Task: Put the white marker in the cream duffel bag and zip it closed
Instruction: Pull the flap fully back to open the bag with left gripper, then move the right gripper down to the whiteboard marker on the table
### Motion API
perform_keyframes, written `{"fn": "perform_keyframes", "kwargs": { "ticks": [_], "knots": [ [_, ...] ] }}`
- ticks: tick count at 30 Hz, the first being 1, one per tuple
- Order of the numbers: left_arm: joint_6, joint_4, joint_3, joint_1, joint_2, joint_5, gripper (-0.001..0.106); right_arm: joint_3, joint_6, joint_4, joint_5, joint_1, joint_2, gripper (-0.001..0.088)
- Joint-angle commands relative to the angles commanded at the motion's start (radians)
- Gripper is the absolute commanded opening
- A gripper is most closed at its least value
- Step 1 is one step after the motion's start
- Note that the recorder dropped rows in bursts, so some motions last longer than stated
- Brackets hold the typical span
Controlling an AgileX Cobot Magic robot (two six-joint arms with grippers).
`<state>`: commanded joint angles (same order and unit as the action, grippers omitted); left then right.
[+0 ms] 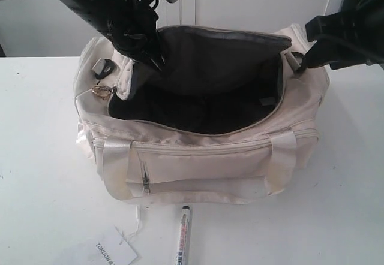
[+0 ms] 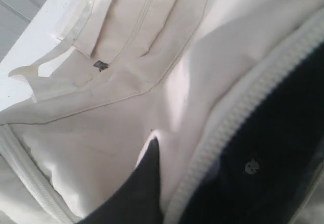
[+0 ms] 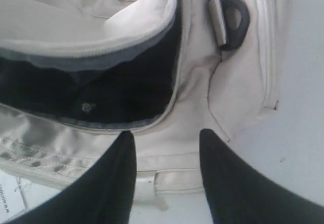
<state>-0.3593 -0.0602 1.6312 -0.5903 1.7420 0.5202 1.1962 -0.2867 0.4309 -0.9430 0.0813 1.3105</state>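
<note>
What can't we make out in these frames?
left gripper: left wrist view shows one finger only; open or shut unclear.
white marker: lower end cut by exterior view's bottom edge.
cream duffel bag: interior too dark, every view.
paper tag: cut by same edge, print tiny.

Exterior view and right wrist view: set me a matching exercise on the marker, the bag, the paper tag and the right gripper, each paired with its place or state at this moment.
Things
1. marker
2. duffel bag
3. paper tag
4. right gripper

Place or state
A. unzipped, dark lining showing
B. jaws open, nothing between them, near a black strap ring
C. on the table, dark cap end pointing at the bag
D. flat on the table, left of the marker in the exterior view, black print on it

Pairs: 1-C, 2-A, 3-D, 4-B
</note>
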Motion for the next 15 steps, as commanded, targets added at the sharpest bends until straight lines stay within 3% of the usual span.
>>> {"fn": "perform_keyframes", "kwargs": {
  "ticks": [5,15],
  "knots": [
    [-0.002,0.000,0.000,0.000,0.000,-0.090,0.000,0.000,-0.069,0.090,-0.057,0.000,-0.002,0.0381],
    [-0.002,0.004,0.000,0.000,0.000,-0.109,0.000,0.000,-0.116,0.141,-0.124,0.078,-0.002,0.0091]
  ]
}}
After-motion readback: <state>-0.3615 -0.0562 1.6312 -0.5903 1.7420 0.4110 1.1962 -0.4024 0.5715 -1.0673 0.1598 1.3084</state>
